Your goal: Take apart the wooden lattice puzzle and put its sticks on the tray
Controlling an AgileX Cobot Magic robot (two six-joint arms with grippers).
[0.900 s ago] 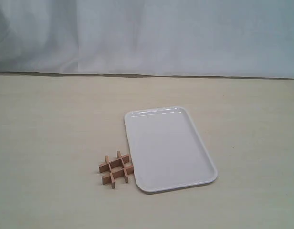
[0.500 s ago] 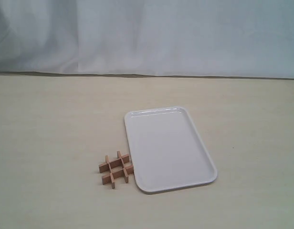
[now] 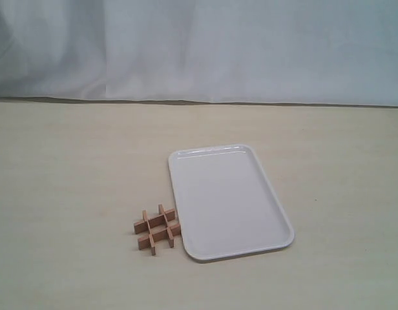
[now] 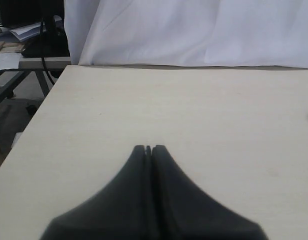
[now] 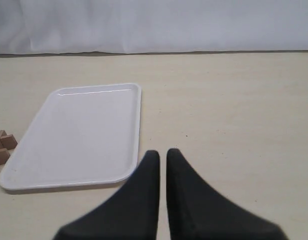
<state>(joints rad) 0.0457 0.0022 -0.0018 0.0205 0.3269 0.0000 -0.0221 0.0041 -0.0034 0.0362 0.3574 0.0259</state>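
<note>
The wooden lattice puzzle [image 3: 157, 228] lies whole on the table, its four sticks crossed in a hash shape, touching or almost touching the near left corner of the tray [image 3: 228, 200]. The white tray holds nothing. In the right wrist view the tray [image 5: 79, 135] lies ahead of my right gripper [image 5: 163, 152], and only an end of the puzzle [image 5: 3, 147] shows at the frame edge. The right jaws stand nearly together with a thin slit and nothing between them. My left gripper [image 4: 149, 148] is shut over bare table, holding nothing. Neither gripper shows in the exterior view.
A white cloth backdrop [image 3: 199, 45] hangs along the table's far edge. In the left wrist view the table's side edge [image 4: 39, 110] runs close by, with a desk and cables [image 4: 34, 40] beyond it.
</note>
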